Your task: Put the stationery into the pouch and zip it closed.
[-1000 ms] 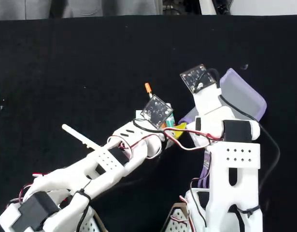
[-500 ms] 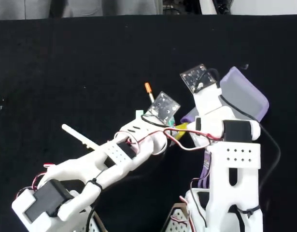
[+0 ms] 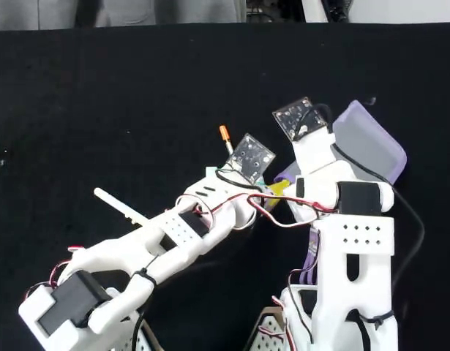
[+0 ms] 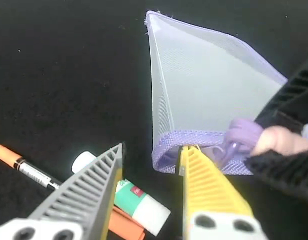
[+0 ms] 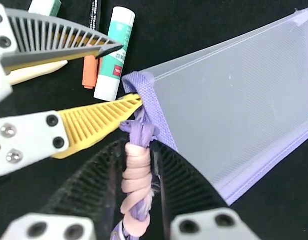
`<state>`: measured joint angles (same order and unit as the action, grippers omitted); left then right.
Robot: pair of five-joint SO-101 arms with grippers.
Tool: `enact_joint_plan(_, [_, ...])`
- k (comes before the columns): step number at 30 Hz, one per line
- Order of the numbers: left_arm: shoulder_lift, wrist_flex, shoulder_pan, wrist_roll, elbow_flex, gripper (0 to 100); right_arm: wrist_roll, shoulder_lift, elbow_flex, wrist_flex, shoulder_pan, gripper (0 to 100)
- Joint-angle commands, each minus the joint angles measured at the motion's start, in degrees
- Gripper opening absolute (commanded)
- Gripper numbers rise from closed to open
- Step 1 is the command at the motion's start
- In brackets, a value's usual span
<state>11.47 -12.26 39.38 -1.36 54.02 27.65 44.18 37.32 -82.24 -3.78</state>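
Your pouch (image 4: 209, 85) is made of see-through mesh with a purple band along its edges. It lies on the black counter (image 3: 100, 88). A twisted pink and purple cord (image 5: 137, 175) comes off the pouch's near corner. You cannot tell from here if the pouch's mouth is open.

Your right gripper (image 5: 137, 145) has its two black fingers squeezed together on that cord, right at the pouch's corner.

Your left gripper (image 4: 151, 150) has its fingers partly open and holds nothing. Its yellow finger (image 5: 101, 120) touches the purple band at the pouch's near corner, next to the cord. Its grey finger (image 4: 88, 195) hangs over the stationery beside the pouch.

The stationery is all outside the pouch:
- **Glue stick:** The glue stick (image 4: 138, 205) is white with a green label and lies just beside the pouch's near corner.
- **Orange marker:** The orange marker (image 5: 88, 75) lies right against the glue stick, on the side away from the pouch.
- **White stick:** The white stick (image 3: 122, 208) lies well apart from the pouch.

A thin strip of black counter shows between the glue stick and the pouch's purple edge.
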Motion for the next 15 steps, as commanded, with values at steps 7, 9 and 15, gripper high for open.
enact_joint_plan(7, [0.09, -1.05, 0.66, -0.7, -3.91, 19, 0.53, 1.36, -1.36, 0.09, -0.35, 1.1])
enact_joint_plan(9, [0.09, -1.32, 0.75, -0.7, -3.91, 19, 0.53, 1.36, -1.36, 0.09, -0.35, 1.1])
enact_joint_plan(15, [-2.46, -1.23, 1.36, -0.35, -5.85, 19, 0.53, 1.45, -1.54, 0.09, -0.35, 1.1])
